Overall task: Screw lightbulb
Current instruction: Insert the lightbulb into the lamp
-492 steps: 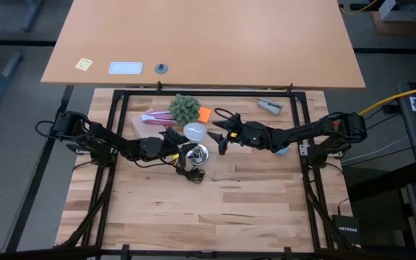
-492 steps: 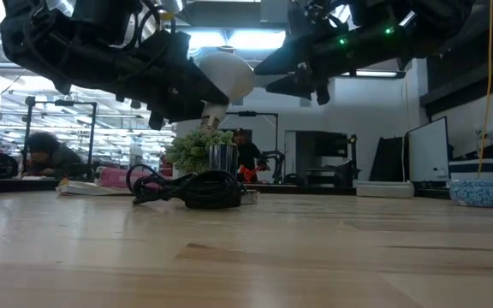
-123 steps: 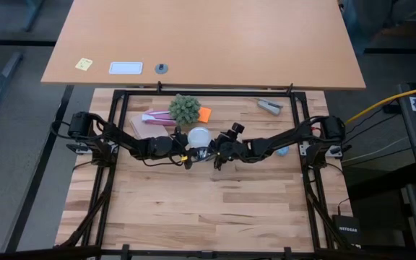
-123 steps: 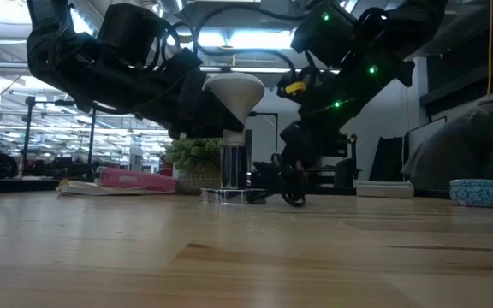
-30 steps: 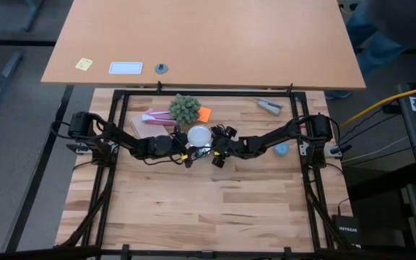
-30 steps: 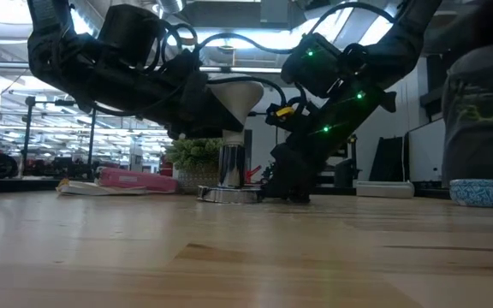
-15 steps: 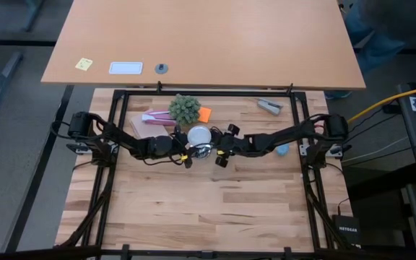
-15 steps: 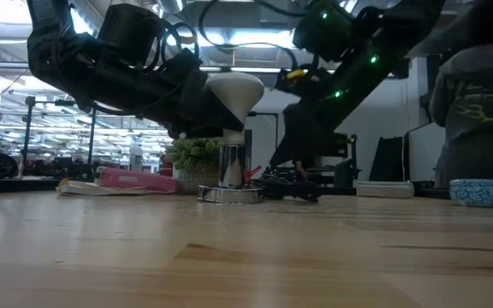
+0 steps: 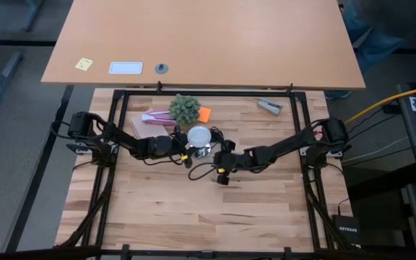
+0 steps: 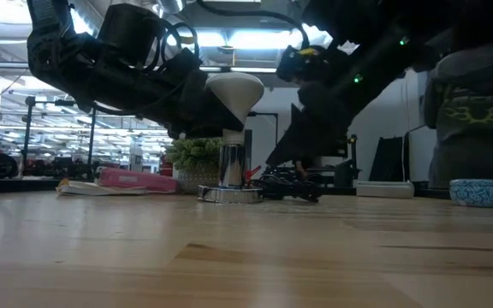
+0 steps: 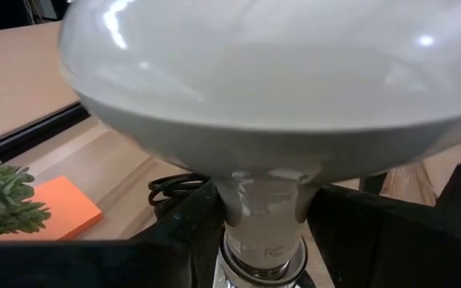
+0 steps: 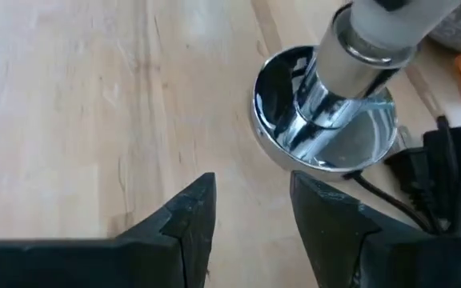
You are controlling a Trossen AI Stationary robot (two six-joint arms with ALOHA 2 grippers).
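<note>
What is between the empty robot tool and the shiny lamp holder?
Only bare wooden table, seen in the right wrist view, between the right tool and the socket.

**Crowded at the back, open at the front**

The whole near half of the wooden table point(image 9: 193, 217) lies bare, so a gripper could sweep in there freely. The middle is tight: the lightbulb point(image 9: 198, 134) stands upright in the chrome socket disc point(image 12: 324, 132), with the left gripper point(image 9: 184, 144) clamped at its neck on one side and the right gripper point(image 9: 220, 172) hanging just beside the disc, fingers parted on nothing. A tangle of black cord point(image 10: 291, 186) sprawls by the disc. Behind, the small green plant point(image 9: 185, 108), an orange note point(image 9: 205, 114) and a pink packet point(image 9: 153, 116) block the far side. A blue bowl point(image 10: 476, 192) sits well apart.
</note>
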